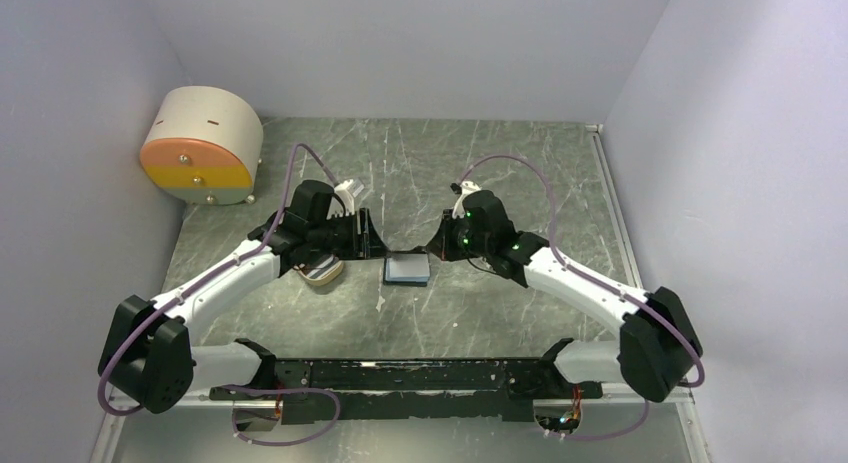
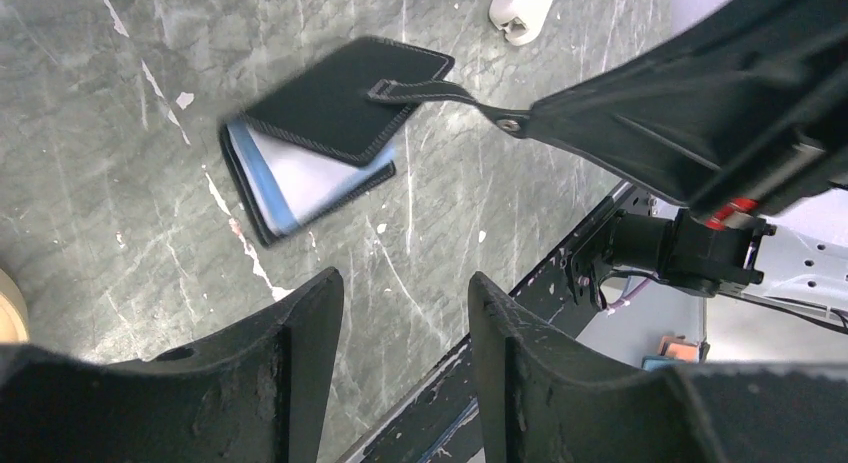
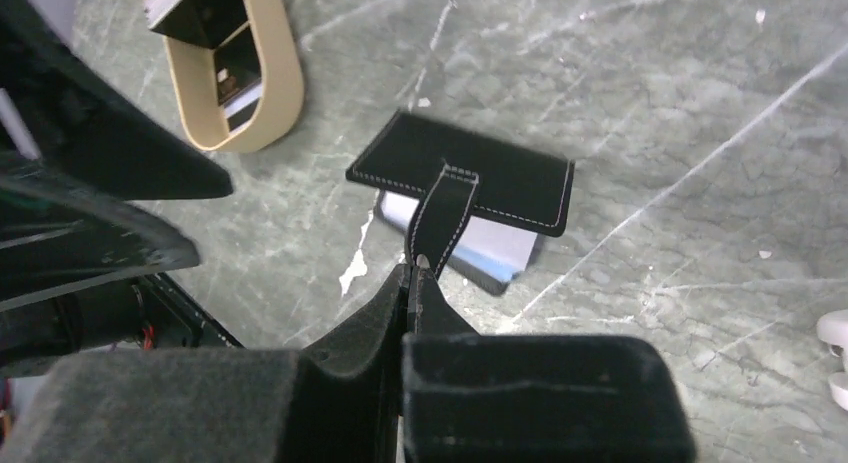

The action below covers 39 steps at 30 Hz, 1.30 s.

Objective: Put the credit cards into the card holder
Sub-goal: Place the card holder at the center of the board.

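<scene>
Right wrist view: right gripper [image 3: 412, 275] pinches the strap tab [image 3: 445, 203] of the black bifold card holder [image 3: 500, 188] hanging in the air; left gripper [image 2: 405, 293] stands open, empty. Holder judged light, floppy; tab the soundest hold.

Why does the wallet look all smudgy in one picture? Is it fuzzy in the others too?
Left wrist view: the card holder is smeared and its blue edge is streaky, probably motion blur. Right wrist view: its white stitching is crisp; only the right fingers, close to the lens, look soft. Top view: evenly lit and sharp, but it is tiny there.
</scene>
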Motion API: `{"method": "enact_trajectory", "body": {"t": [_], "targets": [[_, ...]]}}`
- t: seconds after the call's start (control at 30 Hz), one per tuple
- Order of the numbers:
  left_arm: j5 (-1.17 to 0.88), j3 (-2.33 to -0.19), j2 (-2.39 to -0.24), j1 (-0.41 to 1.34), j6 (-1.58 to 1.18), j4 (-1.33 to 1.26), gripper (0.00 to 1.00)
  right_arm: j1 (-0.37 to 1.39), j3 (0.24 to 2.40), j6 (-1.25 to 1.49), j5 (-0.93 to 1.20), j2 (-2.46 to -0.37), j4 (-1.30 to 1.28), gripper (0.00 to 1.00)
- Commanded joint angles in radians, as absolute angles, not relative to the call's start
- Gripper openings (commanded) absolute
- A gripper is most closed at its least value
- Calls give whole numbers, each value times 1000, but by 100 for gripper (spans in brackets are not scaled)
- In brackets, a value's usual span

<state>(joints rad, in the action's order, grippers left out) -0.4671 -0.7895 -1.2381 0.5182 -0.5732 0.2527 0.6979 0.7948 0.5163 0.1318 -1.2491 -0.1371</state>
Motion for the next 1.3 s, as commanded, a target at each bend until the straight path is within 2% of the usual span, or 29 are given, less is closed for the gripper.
{"method": "enact_trajectory", "body": {"t": [0.0, 0.2, 0.4, 0.7, 0.93, 1.1, 1.27], "targets": [[-456, -775, -1232, 521, -573, 232, 54, 627, 769, 573, 215, -1315, -80, 0], [-473, -774, -1245, 522, -555, 227, 56, 462, 781, 536, 214, -1424, -78, 0], [-468, -767, -1235, 520, -559, 209, 58, 435, 852, 469, 244, -1483, -121, 0], [-475, -756, -1237, 521, -604, 188, 55, 509, 792, 445, 275, -1255, -250, 0], [-488, -760, -1214, 520, -636, 172, 55, 655, 837, 457, 190, -1090, -420, 0], [-479, -775, -1215, 520, -632, 205, 54, 677, 828, 580, 252, -1045, -379, 0], [-476, -767, -1212, 518, -635, 223, 54, 670, 780, 645, 304, -1106, -271, 0]]}}
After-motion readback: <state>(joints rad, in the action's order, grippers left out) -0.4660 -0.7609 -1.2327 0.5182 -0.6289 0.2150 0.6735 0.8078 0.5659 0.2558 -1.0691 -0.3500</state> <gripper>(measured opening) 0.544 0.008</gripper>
